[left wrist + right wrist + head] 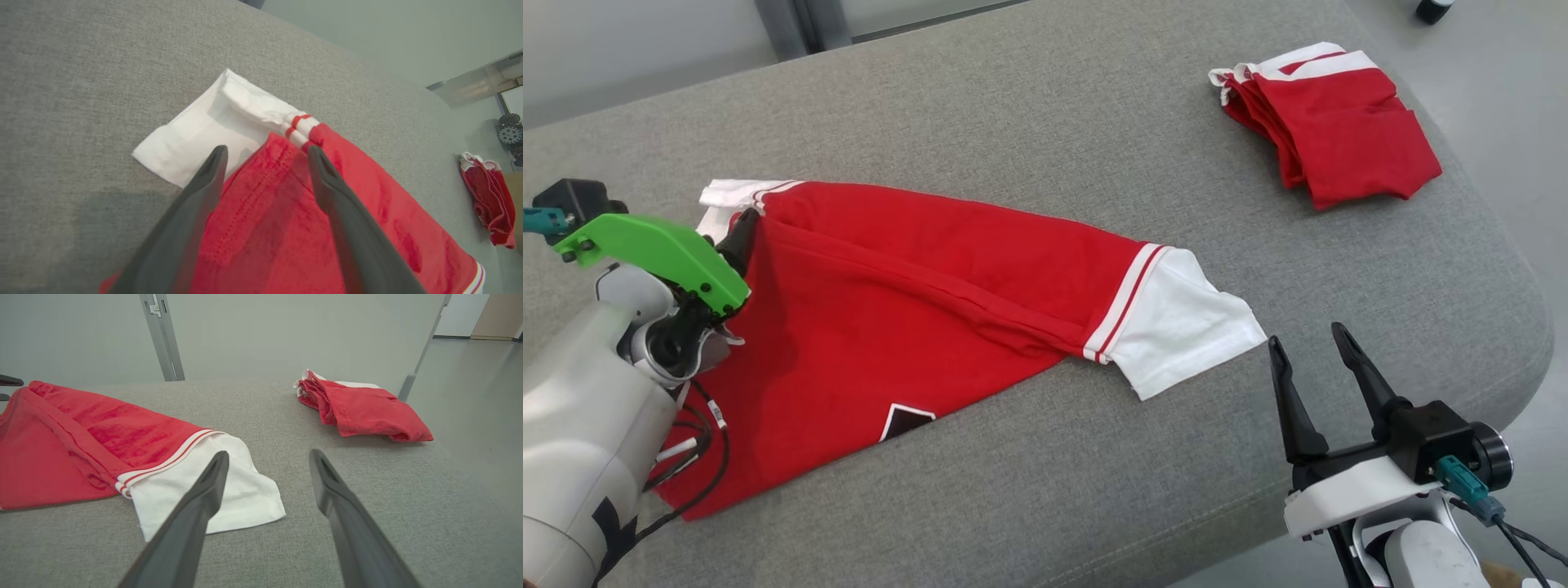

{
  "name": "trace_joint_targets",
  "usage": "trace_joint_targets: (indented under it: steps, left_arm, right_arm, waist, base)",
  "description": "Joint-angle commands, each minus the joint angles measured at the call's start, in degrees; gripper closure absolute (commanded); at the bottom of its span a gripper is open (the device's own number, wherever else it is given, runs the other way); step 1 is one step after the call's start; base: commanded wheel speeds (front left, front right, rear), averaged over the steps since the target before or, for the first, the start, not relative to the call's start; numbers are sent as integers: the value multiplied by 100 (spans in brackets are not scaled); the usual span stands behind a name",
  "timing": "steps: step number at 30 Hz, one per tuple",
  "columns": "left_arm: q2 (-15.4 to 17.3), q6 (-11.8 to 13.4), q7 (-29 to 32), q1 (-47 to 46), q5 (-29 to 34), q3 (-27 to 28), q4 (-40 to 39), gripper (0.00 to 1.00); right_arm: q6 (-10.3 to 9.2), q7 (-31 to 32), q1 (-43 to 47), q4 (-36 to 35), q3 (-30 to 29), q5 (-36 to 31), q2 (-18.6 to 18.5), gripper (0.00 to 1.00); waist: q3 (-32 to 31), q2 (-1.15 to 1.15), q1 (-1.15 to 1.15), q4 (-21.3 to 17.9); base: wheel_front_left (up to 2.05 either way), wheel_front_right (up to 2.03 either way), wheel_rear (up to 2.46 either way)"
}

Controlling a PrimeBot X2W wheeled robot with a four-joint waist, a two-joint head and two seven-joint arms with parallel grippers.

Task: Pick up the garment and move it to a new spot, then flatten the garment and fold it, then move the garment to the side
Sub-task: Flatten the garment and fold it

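The garment [915,294] is a red shirt with white sleeves, lying lengthwise across the grey padded surface [1013,98] with its upper edge folded over. One white sleeve [1184,327] points right and the other white sleeve [196,134] lies at the left end. My left gripper [742,237], on a green mount, hovers over that left end. Its jaws [266,149] stand open above the red hem, gripping nothing. My right gripper [1305,336] is open near the front right, just right of the white sleeve [212,490], with its fingertips [268,454] over bare grey cloth.
A second red and white garment [1331,122] lies folded at the back right corner, also seen as a folded pile [363,408]. The surface's rounded front and right edges drop to the floor [1503,98]. A grey metal post [163,335] stands behind the surface.
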Motion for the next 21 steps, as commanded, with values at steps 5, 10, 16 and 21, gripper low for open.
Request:
trace_joint_targets:
  steps: [5,10,16,21]
  left_arm:
    - [-58,-420,268,-59,-215,123,281,0]
    - [-112,-578,360,-99,-198,132,395,0]
    - [-182,-649,370,-142,-53,44,540,100]
    - [-194,-691,-391,-258,187,59,444,100]
  right_arm:
    - [-9,1,-54,-24,72,-36,-8,0]
    - [-9,1,-47,-11,73,-47,-7,0]
    - [-9,1,-75,-11,28,-48,-7,0]
    - [-9,1,80,-3,-84,-24,-9,0]
  waist:
    - [74,0,0,3]
    - [106,0,0,33]
    - [109,0,0,79]
    - [-16,0,0,264]
  base:
    - [0,0,0]
    - [0,0,0]
    - [0,0,0]
    - [0,0,0]
